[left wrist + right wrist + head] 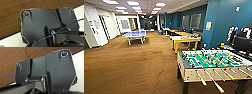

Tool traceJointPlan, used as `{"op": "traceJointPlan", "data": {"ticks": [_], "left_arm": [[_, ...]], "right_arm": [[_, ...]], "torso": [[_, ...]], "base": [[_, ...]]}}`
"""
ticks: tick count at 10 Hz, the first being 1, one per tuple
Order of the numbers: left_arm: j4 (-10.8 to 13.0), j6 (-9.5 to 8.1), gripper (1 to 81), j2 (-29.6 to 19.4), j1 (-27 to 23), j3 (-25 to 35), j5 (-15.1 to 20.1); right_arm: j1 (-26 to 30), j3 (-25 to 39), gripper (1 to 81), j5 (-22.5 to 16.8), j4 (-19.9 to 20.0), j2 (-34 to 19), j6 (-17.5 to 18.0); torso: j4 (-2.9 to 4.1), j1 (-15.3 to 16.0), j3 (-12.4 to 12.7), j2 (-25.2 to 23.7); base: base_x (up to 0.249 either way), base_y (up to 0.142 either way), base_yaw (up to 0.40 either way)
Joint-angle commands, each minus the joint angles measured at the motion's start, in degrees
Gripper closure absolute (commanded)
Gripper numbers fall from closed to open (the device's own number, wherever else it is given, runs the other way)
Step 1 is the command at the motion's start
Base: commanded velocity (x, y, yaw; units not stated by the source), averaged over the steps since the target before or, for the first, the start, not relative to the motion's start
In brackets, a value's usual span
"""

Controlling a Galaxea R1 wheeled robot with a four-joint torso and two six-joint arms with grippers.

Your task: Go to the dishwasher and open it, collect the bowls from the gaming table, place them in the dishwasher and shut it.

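no readable text, wall notice (208,25) and door papers (96,24) too blurred

Dark grey wrist plates (37,25), round silver corner screws (26,13), thin blue cable (60,30)

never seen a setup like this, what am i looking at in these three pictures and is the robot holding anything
It is a wheeled robot with two arms. The wide picture comes from a camera high on it, looking down a carpeted games room: a table-football table close on the right, the yellow-sided gaming table with small things on it farther back, and a blue table-tennis table on the left. The other two pictures come from cameras on its wrists; the dark plates belong to the robot, above brown carpet. The pictures cannot show whether it holds anything.
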Motion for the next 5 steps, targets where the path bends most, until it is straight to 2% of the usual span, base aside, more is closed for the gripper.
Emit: {"op": "traceJointPlan", "data": {"ticks": [1, 5], "left_arm": [[-0.6, 0.20, 1.0, -0.6, -2.4, -0.2, 3.3], [-0.6, 0.20, 1.0, -0.6, -2.5, -0.2, 3.3]], "right_arm": [[2.6, 0.3, 1.0, -2.6, -0.7, 0.3, -0.2], [2.6, 0.3, 1.0, -2.6, -0.8, 0.3, -0.2]], "torso": [[0.00, 0.0, 0.0, 0.0], [0.00, -0.1, 0.0, 0.0]], "base": [[0.108, 0.088, 0.000], [0.108, 0.088, 0.000]]}}
